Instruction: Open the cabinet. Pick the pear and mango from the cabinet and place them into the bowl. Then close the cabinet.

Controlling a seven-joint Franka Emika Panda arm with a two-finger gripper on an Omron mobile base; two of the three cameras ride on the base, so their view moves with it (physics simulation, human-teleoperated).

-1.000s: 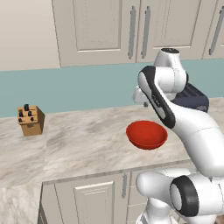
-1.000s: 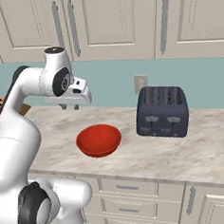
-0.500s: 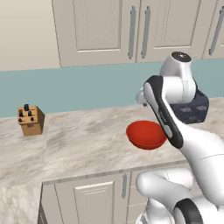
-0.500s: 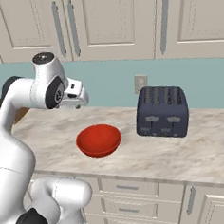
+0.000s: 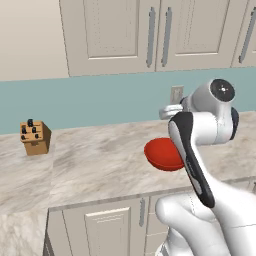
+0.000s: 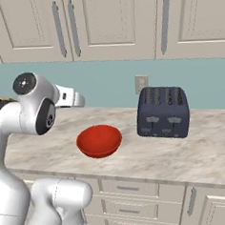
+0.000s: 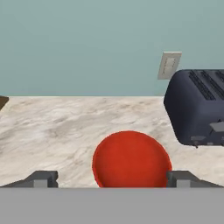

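2 cabinet (image 5: 160, 32) doors shut, handles vertical; bowl (image 7: 131, 160) upright, mouth up; tool (image 7: 111, 178) fingers apart.

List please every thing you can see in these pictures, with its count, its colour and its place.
Round glossy red bowl: one, red, on the marble counter, empty.
Dark four-slot toaster: one, navy, right of the bowl.
Wooden knife block: one, brown, far left on the counter.
Wall outlet: one, beige, on the teal backsplash.
Cream wall cabinet: doors closed, grey bar handles, above the counter.
Base cabinets: cream, under the counter.
Gripper: one, open, above the bowl.
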